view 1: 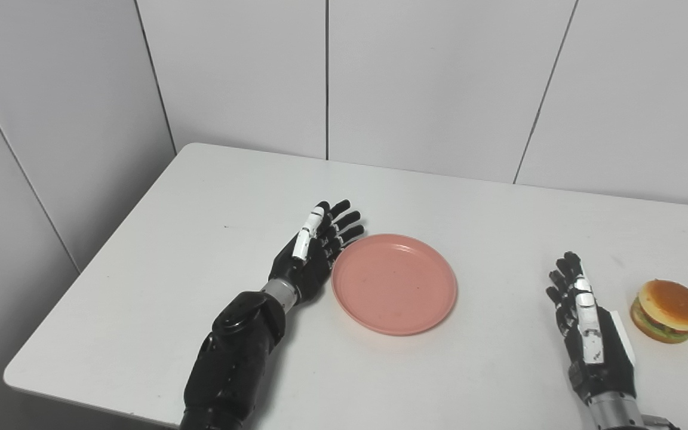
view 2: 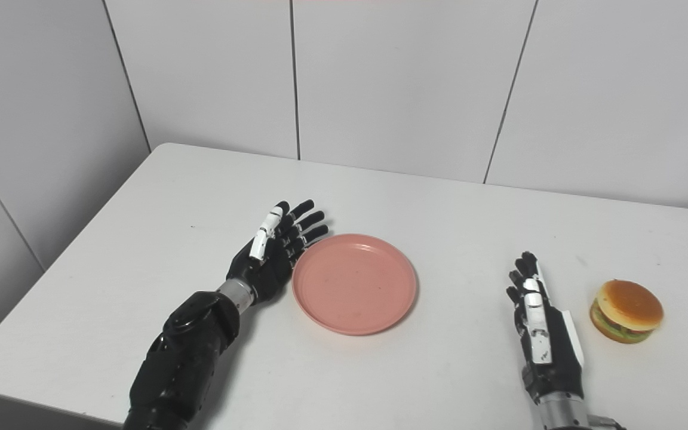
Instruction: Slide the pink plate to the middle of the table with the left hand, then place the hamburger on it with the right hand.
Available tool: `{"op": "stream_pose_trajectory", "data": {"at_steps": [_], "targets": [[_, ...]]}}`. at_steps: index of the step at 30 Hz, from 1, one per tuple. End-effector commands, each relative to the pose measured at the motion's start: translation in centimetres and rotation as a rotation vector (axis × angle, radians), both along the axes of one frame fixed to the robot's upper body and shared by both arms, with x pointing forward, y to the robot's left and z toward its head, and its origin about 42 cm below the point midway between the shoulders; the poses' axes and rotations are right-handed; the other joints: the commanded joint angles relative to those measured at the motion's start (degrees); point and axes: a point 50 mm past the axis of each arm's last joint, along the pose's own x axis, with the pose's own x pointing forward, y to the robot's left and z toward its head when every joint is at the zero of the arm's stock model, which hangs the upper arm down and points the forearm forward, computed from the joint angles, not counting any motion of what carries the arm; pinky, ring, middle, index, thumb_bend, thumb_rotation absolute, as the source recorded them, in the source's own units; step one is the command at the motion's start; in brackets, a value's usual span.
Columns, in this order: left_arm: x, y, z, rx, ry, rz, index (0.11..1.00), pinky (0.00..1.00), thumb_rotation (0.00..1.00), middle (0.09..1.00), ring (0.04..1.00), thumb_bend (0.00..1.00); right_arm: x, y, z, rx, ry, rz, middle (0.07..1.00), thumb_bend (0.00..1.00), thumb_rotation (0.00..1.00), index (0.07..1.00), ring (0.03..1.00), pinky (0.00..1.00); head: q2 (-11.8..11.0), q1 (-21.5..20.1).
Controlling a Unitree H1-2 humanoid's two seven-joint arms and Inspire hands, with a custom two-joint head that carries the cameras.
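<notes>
Pink plate (view 1: 394, 284) lies flat on the white desk (view 1: 200, 239), roughly mid-desk, bare of food. Left hand (view 1: 314, 254) spread wide, holding nothing, its palm edge just beside or touching the plate's left rim; contact cannot be told for sure. Right hand (view 1: 589, 322) also wide and empty, standing edge-on near the desk's front, well right of the plate. Hamburger (view 1: 669, 310) sits upright just beyond the right hand, near the right side of the desk, not touched. Judgement: slide looks about finished; burger pickup not yet begun. Risks: a further shove from the left hand could overshoot the plate past centre or ride up over the low rim and tip it. The burger's rounded bun could slip or its layers shear if the right hand closes off-centre; the hand could also nudge it toward the desk edge on approach.
</notes>
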Motion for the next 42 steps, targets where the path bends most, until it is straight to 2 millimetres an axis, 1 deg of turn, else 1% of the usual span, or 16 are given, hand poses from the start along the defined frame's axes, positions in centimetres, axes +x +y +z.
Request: {"op": "stream_pose_trajectory", "data": {"at_steps": [1, 7, 11, 16, 22, 25, 28, 33, 34, 35, 36, 38, 40, 42], "targets": [[-0.4, -1.2, 0.0, -0.013, 0.027, -0.041, 0.919, 0.92, 1.0, 0.924, 0.913, 0.36, -1.0, 0.9, -1.5, 0.031, 0.048, 0.003, 1.0, 0.42, 1.0, 1.0, 1.0, 1.0, 0.2, -0.4], [-1.5, -2.8, 0.2, -0.02, 0.026, -0.081, 0.913, 0.91, 1.0, 0.915, 0.906, 0.36, -1.0, 1.3, -1.4, 0.019, 0.061, 0.0, 1.0, 0.45, 1.0, 1.0, 1.0, 1.0, 0.8, -2.0], [-2.1, -3.5, 0.2, -0.016, 0.019, -0.102, 0.914, 0.91, 1.0, 0.922, 0.918, 0.36, -1.1, 1.5, -1.3, 0.02, 0.069, -0.003, 1.0, 0.46, 1.0, 1.0, 1.0, 1.0, 1.3, -3.1], [-2.3, -3.6, 0.0, -0.009, 0.016, -0.112, 0.919, 0.9, 1.0, 0.916, 0.906, 0.36, -1.1, 1.6, -1.3, 0.017, 0.071, -0.009, 1.0, 0.46, 1.0, 1.0, 1.0, 1.0, 1.6, -4.5], [-2.4, -3.5, -0.1, -0.005, 0.012, -0.104, 0.927, 0.92, 1.0, 0.933, 0.927, 0.36, -1.1, 1.7, -1.0, 0.037, 0.074, -0.013, 1.0, 0.42, 1.0, 1.0, 1.0, 1.0, 1.8, -6.4], [-2.3, -3.4, -0.1, -0.003, 0.013, -0.095, 0.931, 0.93, 1.0, 0.936, 0.93, 0.36, -1.1, 1.7, -0.7, 0.029, 0.066, -0.025, 1.0, 0.42, 1.0, 1.0, 1.0, 1.0, 1.8, -7.0], [-2.2, -3.3, -0.1, -0.004, 0.011, -0.087, 0.931, 0.93, 1.0, 0.937, 0.932, 0.36, -1.0, 1.6, -0.4, 0.021, 0.037, -0.032, 1.0, 0.42, 1.0, 1.0, 1.0, 1.0, 1.7, -8.9], [-2.3, -2.8, 0.0, -0.012, -0.009, -0.066, 0.931, 0.92, 1.0, 0.934, 0.925, 0.35, -0.6, 1.2, 1.6, -0.001, -0.032, -0.038, 1.0, 0.4, 1.0, 1.0, 1.0, 1.0, 1.7, -12.3], [-2.3, -2.8, 0.0, -0.01, -0.014, -0.062, 0.931, 0.92, 1.0, 0.933, 0.923, 0.35, -0.5, 1.1, 2.0, -0.011, -0.044, -0.035, 1.0, 0.4, 1.0, 1.0, 1.0, 1.0, 1.7, -12.3], [-2.4, -2.7, 0.1, 0.002, -0.021, -0.056, 0.931, 0.92, 1.0, 0.933, 0.922, 0.34, -0.4, 1.0, 2.5, -0.024, -0.059, -0.037, 1.0, 0.41, 1.0, 1.0, 1.0, 1.0, 1.5, -13.6], [-2.5, -2.6, 0.1, 0.011, -0.025, -0.053, 0.933, 0.93, 1.0, 0.935, 0.925, 0.34, -0.4, 0.8, 2.8, -0.033, -0.068, -0.038, 1.0, 0.44, 1.0, 1.0, 1.0, 1.0, 1.5, -13.6], [-2.6, -2.4, 0.0, 0.042, -0.049, -0.043, 0.933, 0.93, 1.0, 0.936, 0.927, 0.34, -0.2, 0.6, 4.2, -0.07, -0.108, -0.056, 0.992, 0.48, 1.0, 0.997, 0.986, 0.99, 1.1, -15.6], [-2.9, -2.3, -0.1, 0.068, -0.069, -0.034, 0.933, 0.94, 1.0, 0.937, 0.928, 0.34, 0.0, 0.4, 5.8, -0.089, -0.145, -0.079, 0.976, 0.51, 1.0, 0.983, 0.964, 0.97, 0.9, -16.5], [-3.1, -2.1, -0.2, 0.09, -0.08, -0.022, 0.93, 0.93, 1.0, 0.934, 0.924, 0.35, 0.3, 0.0, 7.1, -0.122, -0.184, -0.091, 0.97, 0.55, 1.0, 0.979, 0.954, 0.97, 0.6, -17.4]]}}
